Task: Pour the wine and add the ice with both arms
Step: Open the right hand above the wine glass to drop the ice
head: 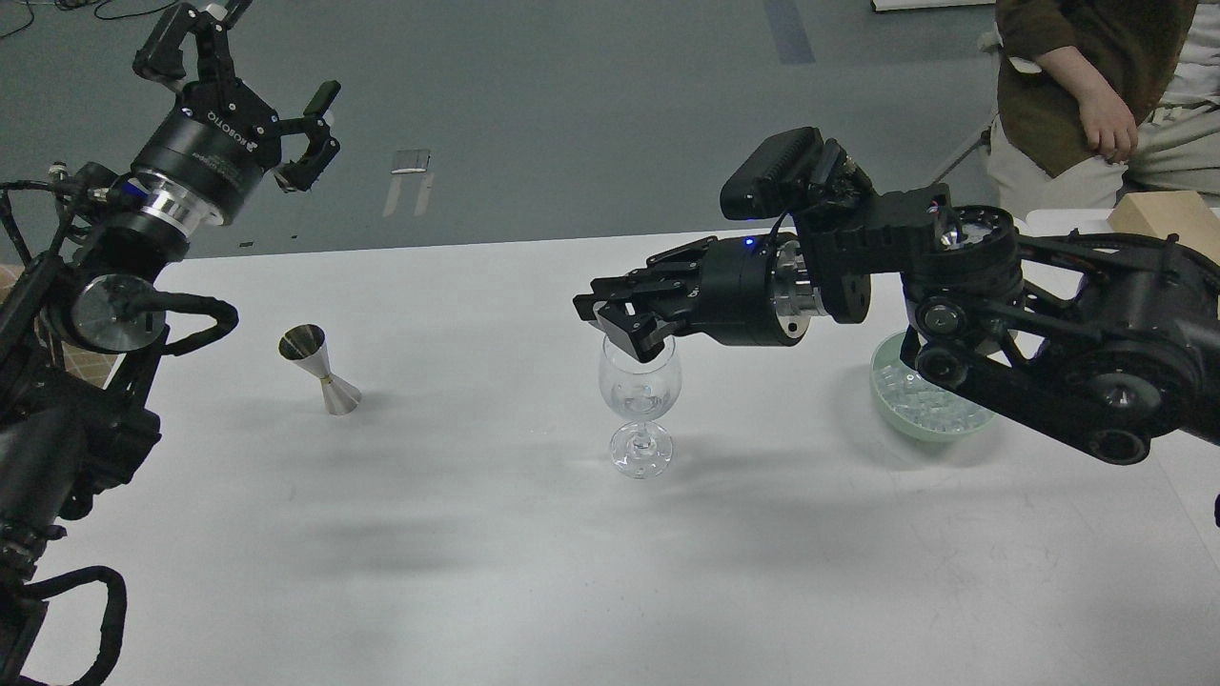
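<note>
The left arm (86, 314) rises along the left edge, well to the left of the wine glass (640, 400), its cabled links stacked upward and its wrist tilted toward the far side. The left hand (250, 71) sits high above the counter (477, 534), far up and left of the glass, with its black fingers spread wide and nothing between them.

A small steel jigger (319, 369) stands upright on the counter, well to the left of the glass and below the left hand.

The wine glass stands upright near the middle of the counter. A clear piece of ice (640, 393) seems to lie in its bowl, though glass and cube are hard to tell apart.

The right arm (1048, 324) reaches in from the right edge, its forearm lying nearly level and pointing left toward the glass. The right hand (624, 329) hangs directly over the glass rim, fingertips angled down and drawn close together. Whether they pinch a cube I cannot tell, since the tips are dark.

To the right of the glass, a pale green bowl (896, 419) holds many clear cubes, partly hidden behind the right arm's elbow.

Far right of the glass, beyond the counter, a seated person (1096, 86) is partly in view.
</note>
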Available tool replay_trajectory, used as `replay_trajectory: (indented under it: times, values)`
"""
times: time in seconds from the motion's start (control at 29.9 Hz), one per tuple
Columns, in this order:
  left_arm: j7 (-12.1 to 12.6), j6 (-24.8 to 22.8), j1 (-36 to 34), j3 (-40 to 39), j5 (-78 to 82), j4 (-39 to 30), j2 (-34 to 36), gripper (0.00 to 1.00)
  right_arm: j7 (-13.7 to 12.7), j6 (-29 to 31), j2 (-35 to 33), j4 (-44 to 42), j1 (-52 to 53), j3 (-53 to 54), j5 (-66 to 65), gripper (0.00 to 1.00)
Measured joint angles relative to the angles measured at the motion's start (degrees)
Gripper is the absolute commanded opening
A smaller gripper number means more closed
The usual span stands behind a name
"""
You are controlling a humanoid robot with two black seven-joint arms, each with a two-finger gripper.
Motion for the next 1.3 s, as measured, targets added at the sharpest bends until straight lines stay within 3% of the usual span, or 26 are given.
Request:
replay_trajectory:
  times: [1.3]
  values:
    - [0.00, 0.00, 0.06, 0.00, 0.05, 0.09, 0.00, 0.98, -0.50, 0.01, -0.06, 1.18, -0.03, -0.87, 0.74, 0.04]
